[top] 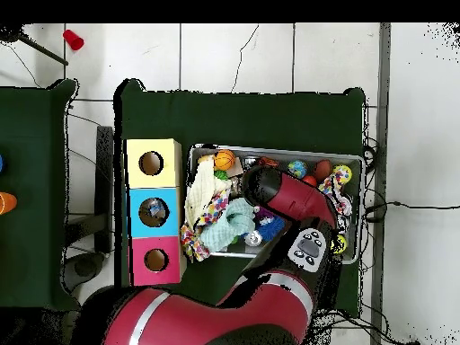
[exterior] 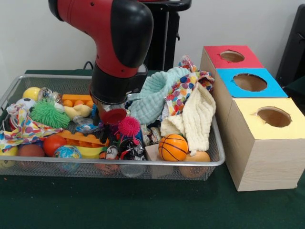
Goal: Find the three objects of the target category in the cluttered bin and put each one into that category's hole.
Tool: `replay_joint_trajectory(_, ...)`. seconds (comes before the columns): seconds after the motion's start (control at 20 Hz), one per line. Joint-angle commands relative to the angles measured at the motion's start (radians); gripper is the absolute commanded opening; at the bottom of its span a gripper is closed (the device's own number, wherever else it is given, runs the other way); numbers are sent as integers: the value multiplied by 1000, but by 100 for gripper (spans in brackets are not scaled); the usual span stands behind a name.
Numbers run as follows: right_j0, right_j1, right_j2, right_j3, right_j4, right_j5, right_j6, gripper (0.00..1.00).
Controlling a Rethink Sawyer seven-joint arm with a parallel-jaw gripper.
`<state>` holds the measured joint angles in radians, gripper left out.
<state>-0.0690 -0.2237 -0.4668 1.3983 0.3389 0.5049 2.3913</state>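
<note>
Orange rubber mini basketball (exterior: 173, 147) sits frame-centre low in wire mesh bin (exterior: 143, 163). Gripper (exterior: 110, 112) buried mid-clutter, claw state unreadable. Lift straight, avoid snagging cream knitted cloth (exterior: 193, 117).

I count one wire mesh bin (exterior: 217, 160) on the green counter (exterior: 143, 205). Left of the end effector I see three wooden boxes, each with one round hole: one red-topped box (exterior: 212, 53), one blue-topped box (exterior: 274, 88) and one yellow-topped box (exterior: 248, 121).

In the bin I make out four cloths: one mint knitted cloth (exterior: 155, 98), one cream knitted cloth (exterior: 195, 117) and two dotted multicolour cloths (exterior: 183, 90). There are three spiky balls, one green (exterior: 47, 113), one pink (exterior: 128, 126), one blue. One small orange basketball (exterior: 173, 147), two yellow balls (exterior: 32, 93) and one globe-patterned ball (exterior: 66, 152) also show.
</note>
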Motion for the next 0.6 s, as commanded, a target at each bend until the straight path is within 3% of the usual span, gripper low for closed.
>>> replay_joint_trajectory(0.05, -9, -25, 96, 49, 22, 82, 136, 100)
replay_joint_trajectory(0.6, 26, 36, 75, 71, -15, 140, 134, 100)
